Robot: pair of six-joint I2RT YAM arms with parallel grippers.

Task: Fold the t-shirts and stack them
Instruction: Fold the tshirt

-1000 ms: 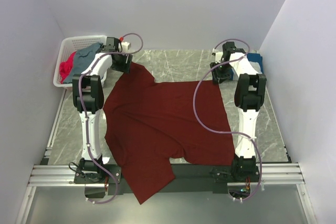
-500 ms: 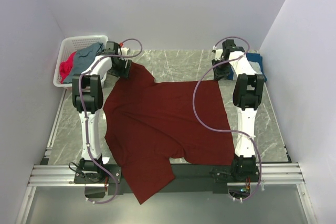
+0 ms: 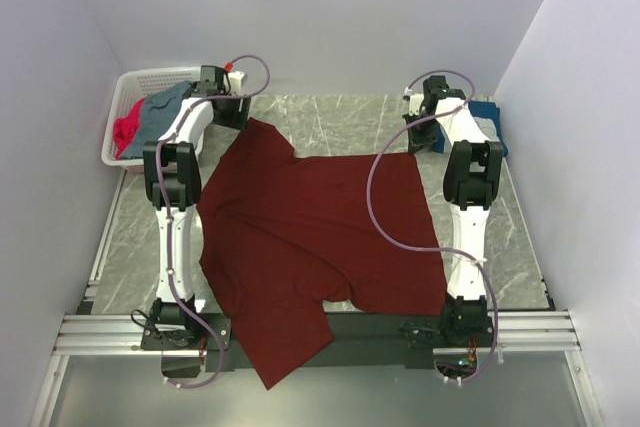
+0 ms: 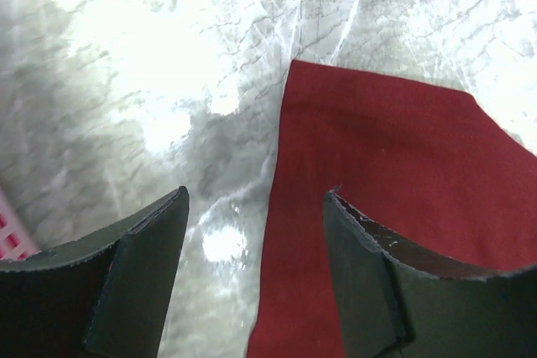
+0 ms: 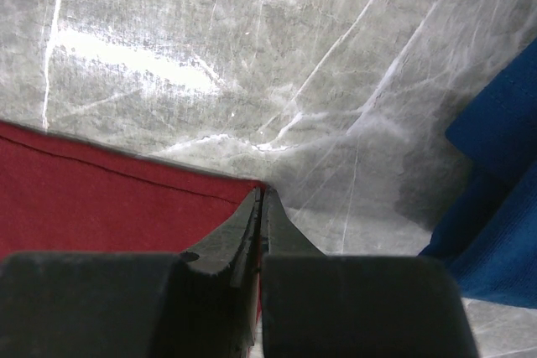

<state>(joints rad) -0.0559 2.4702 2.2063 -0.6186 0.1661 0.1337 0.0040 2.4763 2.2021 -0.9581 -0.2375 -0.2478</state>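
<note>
The maroon t-shirt (image 3: 310, 237) lies spread flat on the marble table, its lower part hanging over the near edge. My left gripper (image 3: 230, 109) is open over the far left sleeve (image 4: 377, 148); the sleeve's edge runs between its fingers (image 4: 256, 199), with nothing gripped. My right gripper (image 3: 421, 142) is shut on the shirt's far right corner (image 5: 262, 193), with red cloth pinched between the fingers. A folded navy t-shirt (image 3: 487, 111) lies just right of that gripper and shows as blue cloth (image 5: 499, 207) in the right wrist view.
A white lattice basket (image 3: 150, 78) stands at the far left and holds a grey-blue shirt (image 3: 160, 107) and a bright-pink one (image 3: 124, 133). Bare marble (image 3: 340, 122) shows between the two grippers. Walls close in on both sides.
My right gripper has closed on the shirt's far right corner. The left gripper has drawn back toward the far edge, still over the sleeve, and stays open.
</note>
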